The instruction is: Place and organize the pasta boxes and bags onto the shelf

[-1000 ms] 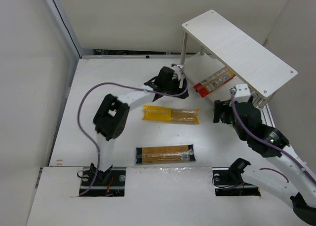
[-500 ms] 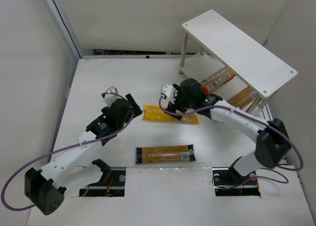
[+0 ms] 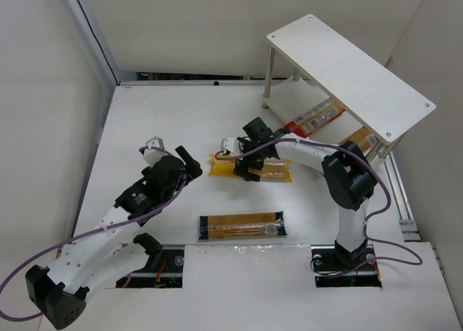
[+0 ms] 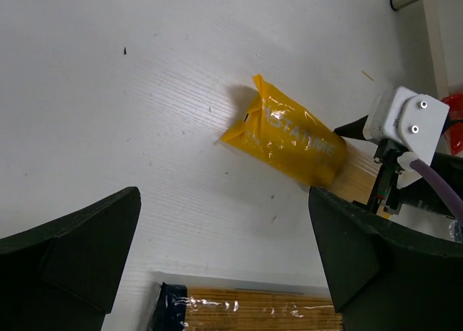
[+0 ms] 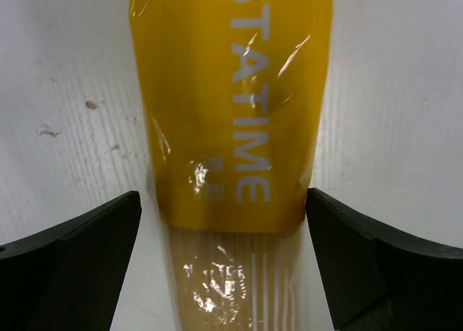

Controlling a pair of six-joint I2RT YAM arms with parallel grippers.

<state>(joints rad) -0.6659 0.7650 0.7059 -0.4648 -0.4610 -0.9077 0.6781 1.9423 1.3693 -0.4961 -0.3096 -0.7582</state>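
A yellow spaghetti pack (image 3: 269, 170) lies flat mid-table. My right gripper (image 3: 244, 166) is open and low over its left half. In the right wrist view (image 5: 226, 273) the jaws stand either side of the pack (image 5: 231, 107) without touching it. My left gripper (image 3: 189, 163) is open and empty, left of the pack. Its wrist view (image 4: 224, 273) shows the yellow pack (image 4: 289, 137) ahead and a navy-ended pack (image 4: 246, 311) below. The navy-ended pack (image 3: 242, 225) lies near the front edge. The shelf (image 3: 347, 67) stands at the far right. A red-ended pack (image 3: 312, 118) and another pack (image 3: 359, 138) lie on its lower board.
A white side wall (image 3: 43, 114) borders the table on the left and a back wall (image 3: 188, 27) stands behind. The shelf's thin white legs (image 3: 268, 71) stand just beyond the right arm (image 3: 347, 175). The left arm's purple cable (image 3: 79, 233) loops near the front left.
My left arm has pulled back from the shelf to the table's left. My right arm has swung in from the right and come down over the yellow pack, sliding toward its left end.
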